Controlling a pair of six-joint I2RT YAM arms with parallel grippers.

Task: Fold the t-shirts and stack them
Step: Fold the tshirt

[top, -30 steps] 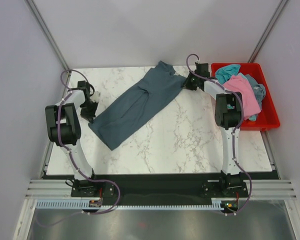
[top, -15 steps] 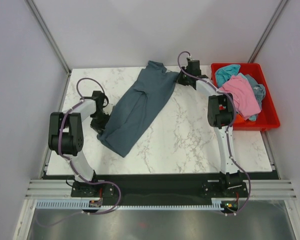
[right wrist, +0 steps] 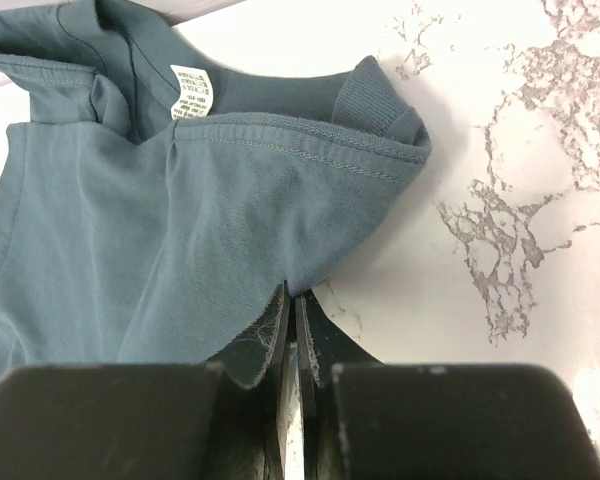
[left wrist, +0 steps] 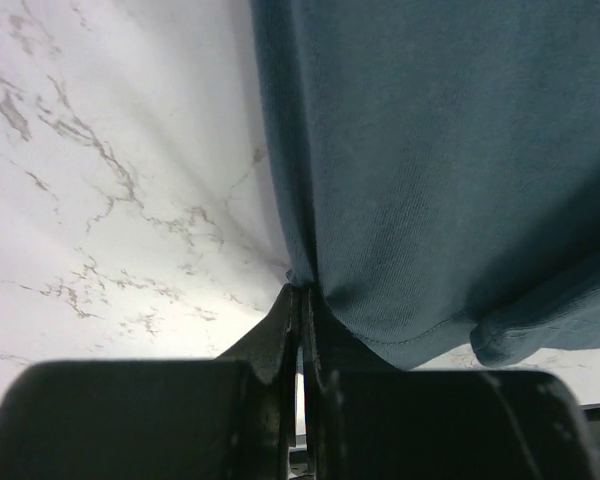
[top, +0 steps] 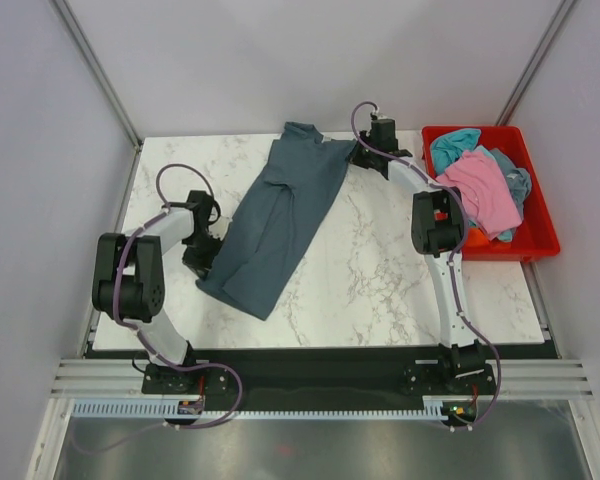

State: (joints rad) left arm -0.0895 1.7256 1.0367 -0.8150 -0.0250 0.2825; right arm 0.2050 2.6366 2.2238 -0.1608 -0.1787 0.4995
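Shows a dark slate-blue t-shirt (top: 280, 210) stretched slantwise across the marble bench (top: 400, 280), with its long axis running from the far collar end to the near-left hem. Places the right claw (top: 359, 155) at the collar end, pressed together on a fold of cloth near the white tag (right wrist: 188, 92). Places the left claw (top: 206, 258) at the hem end, pinching the edge, seemingly raised slightly off the bench.

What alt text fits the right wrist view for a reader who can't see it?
The right end effector is shut on a fold of a slate-blue t-shirt just below its ribbed collar. The shirt lies rumpled across the left of the view, its white care tag showing inside the neck, with white marble table to the right.
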